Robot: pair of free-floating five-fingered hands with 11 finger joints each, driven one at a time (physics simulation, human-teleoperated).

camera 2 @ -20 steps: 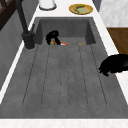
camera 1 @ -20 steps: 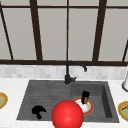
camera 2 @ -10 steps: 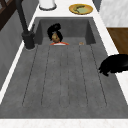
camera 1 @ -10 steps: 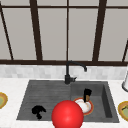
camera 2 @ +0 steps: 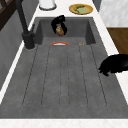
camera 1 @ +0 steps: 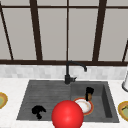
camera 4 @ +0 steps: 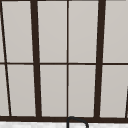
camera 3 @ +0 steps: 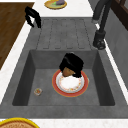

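As we scan the front view from the left, we first meet a yellow-rimmed plate [camera 1: 2, 100] on the white counter [camera 1: 15, 87] at the pic's edge; next comes the left hand [camera 1: 38, 111], hanging over the ribbed drainboard [camera 1: 42, 95] nr its front edge, fingers loosely curled w/ nothing in them; in the left side view the same hand [camera 2: 115, 65] sits at the right edge over the drainboard's rim, and in the right side view [camera 3: 33, 16] it hangs at top left, fingers pointing down.

Moving right, a big red ball [camera 1: 67, 115] covers the sink's front edge and part of the red-rimmed plate [camera 1: 85, 106]; behind it stands the black faucet [camera 1: 68, 75] at the back of the sink, window bars above.

In the basin [camera 1: 106, 100] lies the red-rimmed plate, white in the middle, flat on the bottom; the right hand [camera 1: 89, 92] is just above its back rim, fingers clamped on a small brown object [camera 3: 66, 71]; we can't tell what the object is; right side view shows the hand [camera 3: 72, 63] curled over it, object at or just over the plate's rim; whether they touch we can't tell; left side view has hand [camera 2: 59, 23] and object above the basin.

A small round bit [camera 3: 38, 91] lies on the basin floor, apart from the plate; further right, a 2nd yellow-rimmed plate [camera 1: 123, 110] on the counter, w/ a white jar [camera 1: 125, 82] behind it.
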